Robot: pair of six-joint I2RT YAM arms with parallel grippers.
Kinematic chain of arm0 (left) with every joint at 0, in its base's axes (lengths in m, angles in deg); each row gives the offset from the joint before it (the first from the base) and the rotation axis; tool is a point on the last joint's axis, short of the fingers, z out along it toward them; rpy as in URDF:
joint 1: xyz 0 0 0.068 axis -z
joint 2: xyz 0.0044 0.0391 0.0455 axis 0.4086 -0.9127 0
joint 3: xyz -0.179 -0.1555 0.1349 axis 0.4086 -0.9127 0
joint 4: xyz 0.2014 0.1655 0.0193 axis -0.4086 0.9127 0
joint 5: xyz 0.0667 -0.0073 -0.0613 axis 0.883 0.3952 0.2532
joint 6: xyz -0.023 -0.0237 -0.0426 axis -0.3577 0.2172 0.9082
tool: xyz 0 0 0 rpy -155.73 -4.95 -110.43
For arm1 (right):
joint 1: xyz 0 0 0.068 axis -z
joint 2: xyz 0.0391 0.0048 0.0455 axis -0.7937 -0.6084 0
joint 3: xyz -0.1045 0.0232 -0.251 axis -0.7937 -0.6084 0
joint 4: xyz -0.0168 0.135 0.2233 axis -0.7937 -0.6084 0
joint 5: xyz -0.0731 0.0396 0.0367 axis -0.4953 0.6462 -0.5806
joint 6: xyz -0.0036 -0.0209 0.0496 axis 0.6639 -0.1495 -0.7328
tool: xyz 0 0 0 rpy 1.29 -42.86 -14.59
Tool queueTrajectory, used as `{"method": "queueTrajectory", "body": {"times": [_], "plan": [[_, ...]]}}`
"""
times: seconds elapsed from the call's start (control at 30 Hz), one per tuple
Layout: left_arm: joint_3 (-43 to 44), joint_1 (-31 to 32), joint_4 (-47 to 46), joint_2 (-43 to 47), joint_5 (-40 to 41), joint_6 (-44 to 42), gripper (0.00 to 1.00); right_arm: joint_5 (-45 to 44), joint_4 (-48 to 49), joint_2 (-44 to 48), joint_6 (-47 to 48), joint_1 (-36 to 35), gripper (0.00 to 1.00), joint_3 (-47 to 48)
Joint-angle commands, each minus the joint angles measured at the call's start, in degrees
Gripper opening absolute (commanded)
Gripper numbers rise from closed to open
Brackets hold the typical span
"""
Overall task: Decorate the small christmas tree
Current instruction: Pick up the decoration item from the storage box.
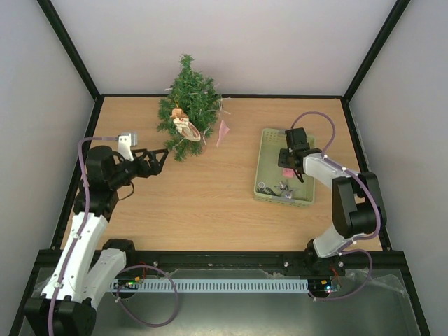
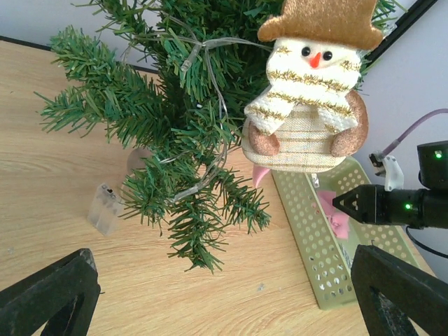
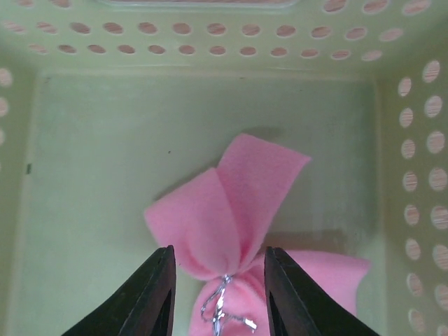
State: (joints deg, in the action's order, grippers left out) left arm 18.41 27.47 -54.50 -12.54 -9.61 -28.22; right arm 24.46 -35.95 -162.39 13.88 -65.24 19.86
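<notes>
The tree [image 1: 186, 108] stands upright at the far side of the surface [image 1: 210, 196], the left jaws wide and empty just beside it. The right jaws sit narrow astride a pink bow [image 3: 234, 203] in the basket [image 1: 260, 164], well to the tree's right; gripping or not, I cannot tell.

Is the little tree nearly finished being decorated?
Not yet. Done: a snowman and a string of lights hang on the tree. In hand: the right jaws sit either side of a pink bow in the basket. Left: that bow and the silver ornaments in the same basket.
</notes>
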Motion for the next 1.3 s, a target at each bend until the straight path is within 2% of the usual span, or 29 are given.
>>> {"method": "queueTrajectory", "body": {"times": [0.0, 0.27, 0.37, 0.53, 0.6, 0.7, 0.8, 0.93, 1.0, 1.17, 1.27], "plan": [[0.6, 0.2, -0.6, -0.2, -1.0, -2.5, 0.99, 0.2, 4.0, -1.7, -2.9, 2.0, 0.34, 1.6], [-1.5, 0.2, -1.0, 0.9, -2.5, -2.6, 0.99, 6.7, 8.9, -5.1, -3.1, 6.8, 0.32, 0.3], [-0.7, 0.2, 0.2, 0.7, -2.7, -2.2, 0.99, 7.2, 9.1, -6.0, -2.5, 7.2, 0.29, 0.6], [0.7, 0.2, 1.1, 1.6, -2.6, -1.2, 0.99, 7.5, 10.7, -6.5, -2.5, 7.4, 0.3, 0.1], [0.6, 0.3, 0.2, 1.4, -2.3, -1.1, 0.97, 8.4, 11.0, -7.1, -2.2, 7.4, 0.23, 0.0], [0.7, 0.3, -1.8, -0.1, -2.6, -0.6, 0.89, 11.7, 11.2, -6.7, -1.2, 7.4, 0.04, 0.4], [0.7, 0.5, -5.7, -3.0, -5.9, 1.2, 0.79, 14.8, 10.9, -3.8, -0.8, 7.2, 0.02, 0.2], [2.4, 1.2, -8.5, -7.4, -8.2, 3.3, 0.67, 14.7, 8.4, 3.2, -0.6, 5.6, 0.02, 0.7], [4.0, 2.6, -8.2, -8.6, -7.3, 3.0, 0.65, 15.0, 6.8, 7.0, -1.2, 4.0, 0.02, 1.6], [6.8, 8.2, -6.0, -9.0, 1.3, 1.2, 0.66, 16.4, 4.0, 16.1, -2.7, -1.3, 0.02, 3.7], [7.2, 8.5, -5.7, -10.6, 5.1, 2.8, 0.65, 18.5, 3.6, 20.5, -3.8, -4.0, 0.02, 4.4]]}}
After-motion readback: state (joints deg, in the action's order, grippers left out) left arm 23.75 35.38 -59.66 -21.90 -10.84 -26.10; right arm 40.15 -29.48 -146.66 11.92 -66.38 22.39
